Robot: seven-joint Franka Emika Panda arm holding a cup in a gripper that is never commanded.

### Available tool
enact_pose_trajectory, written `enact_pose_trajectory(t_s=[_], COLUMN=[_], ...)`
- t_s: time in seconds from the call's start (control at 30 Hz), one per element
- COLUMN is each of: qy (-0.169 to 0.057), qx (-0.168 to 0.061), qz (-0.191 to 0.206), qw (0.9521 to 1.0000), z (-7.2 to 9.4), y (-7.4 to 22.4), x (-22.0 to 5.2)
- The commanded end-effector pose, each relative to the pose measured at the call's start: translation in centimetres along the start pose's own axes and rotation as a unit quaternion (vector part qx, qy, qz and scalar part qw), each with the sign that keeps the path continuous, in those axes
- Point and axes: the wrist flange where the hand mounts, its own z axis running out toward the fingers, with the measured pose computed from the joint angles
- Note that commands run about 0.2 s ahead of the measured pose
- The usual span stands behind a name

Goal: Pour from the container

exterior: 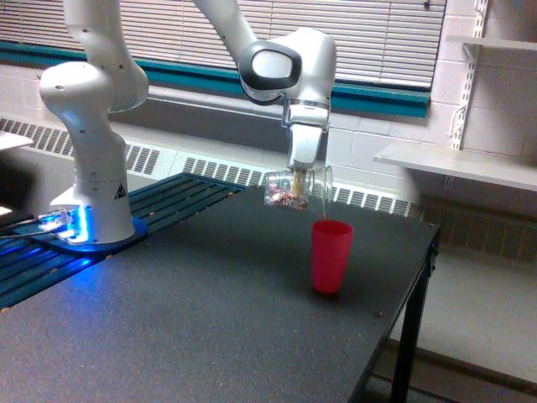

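Observation:
The container (299, 190) is a small clear plastic cup held in the air on its side, mouth toward the exterior view's right. Small reddish bits lie inside it near its base end. My gripper (300, 178) comes down from above and is shut on the container. A pink-red cup (331, 256) stands upright on the dark table (193, 327), below and slightly right of the container's mouth, with a gap between them. Nothing is seen falling from the container.
The arm's white base (88, 126) stands at the exterior view's left on a blue-lit mount beside a slatted rack (159, 206). The table's right edge (411, 294) runs close to the pink-red cup. A white shelf (457, 164) hangs on the wall at the right.

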Motion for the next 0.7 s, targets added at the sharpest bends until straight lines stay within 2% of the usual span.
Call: enact_pose_trajectory(t_s=[0.03,0.7], qy=[0.001,-0.009], qx=[-0.011,-0.046], qz=[-0.002,-0.025], qw=[0.9999,0.9986], z=[-0.2,0.6], y=[-1.0,-2.4], x=[0.0,0.1])
